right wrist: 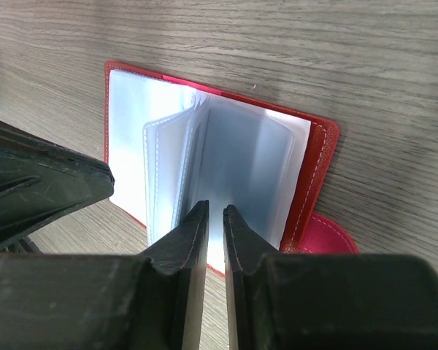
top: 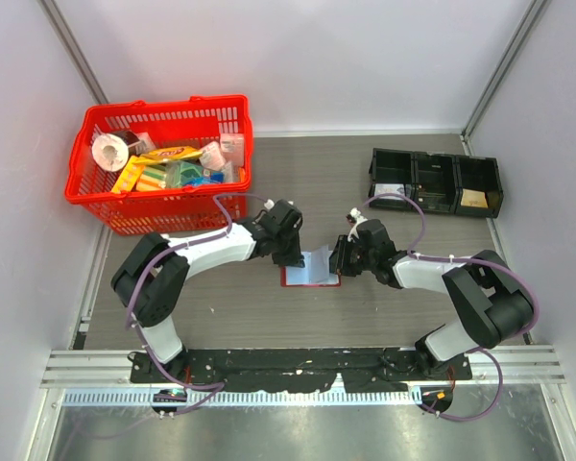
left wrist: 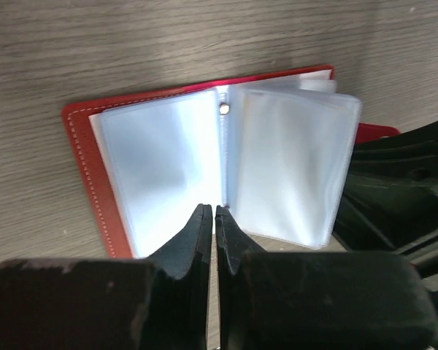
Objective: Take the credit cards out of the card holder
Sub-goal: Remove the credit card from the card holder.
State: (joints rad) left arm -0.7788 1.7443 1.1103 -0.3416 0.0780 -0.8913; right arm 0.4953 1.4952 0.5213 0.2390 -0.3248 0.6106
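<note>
Jaws of the left gripper (left wrist: 210,211), left wrist view: closed to a hairline, tips at the near edge of the clear sleeves by the spine rivet (left wrist: 224,109) of the small red folding card holder (left wrist: 80,160). Whether a sleeve is caught between them cannot be told. The holder lies open on the grey wood-grain table (left wrist: 131,44). Two sleeve faces show, both apparently empty.

Right wrist view: right gripper (right wrist: 215,208) jaws nearly closed, over the right-hand sleeve of the holder. One or two leaves stand up. Red snap tab (right wrist: 328,237): one. No credit cards visible in any pocket.

Top view: the holder sits mid-table between both grippers. One red plastic basket (top: 163,106), far left, filled with packets. One black three-compartment tray (top: 437,158), far right, holds one tan piece (top: 473,199) and one pale piece (top: 389,189), possibly cards; too small to confirm.

Assessment: the step in hand is leafing through sleeves for cards. Done well, one gripper pins the cover flat while the other turns single leaves, then draws any card out along its pocket mouth.
</note>
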